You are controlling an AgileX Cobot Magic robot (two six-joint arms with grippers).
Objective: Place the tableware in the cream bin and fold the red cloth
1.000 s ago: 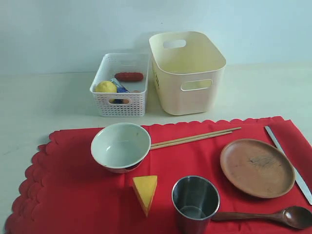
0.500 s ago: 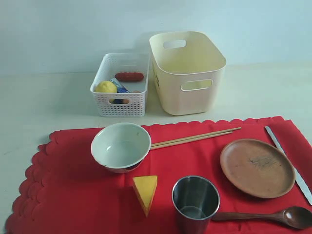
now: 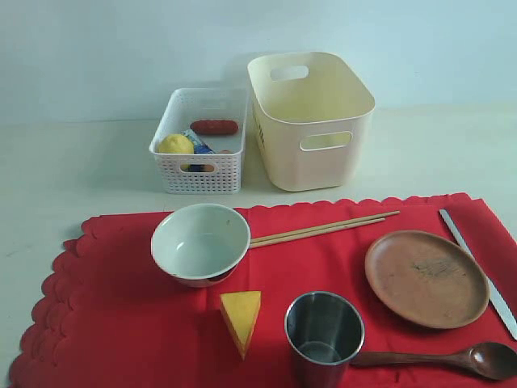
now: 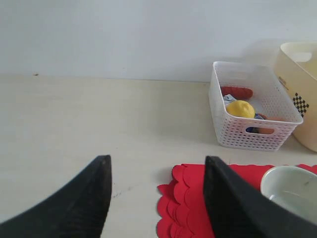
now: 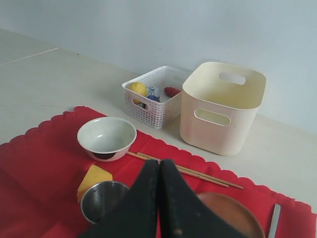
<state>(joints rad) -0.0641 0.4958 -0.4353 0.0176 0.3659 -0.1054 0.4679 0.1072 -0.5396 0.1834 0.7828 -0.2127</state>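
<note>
a lemon [image 3: 175, 145], sausage [image 3: 214, 127] and carton [image 3: 196, 143] are held in the white basket [image 3: 198, 176]; the cream bin [image 3: 311, 158] is stood just right of it. the bowl [image 3: 200, 242], chopsticks [image 3: 323, 227], cup [image 3: 323, 335], plate [image 3: 426, 278], spoon [image 3: 436, 358] and knife [image 3: 477, 271] are laid on the red cloth [image 3: 121, 323], the knife at its right edge. only in wrist views are shown the left gripper [image 4: 157, 163], spread around nothing, and the right gripper [image 5: 158, 166], pressed together.
</note>
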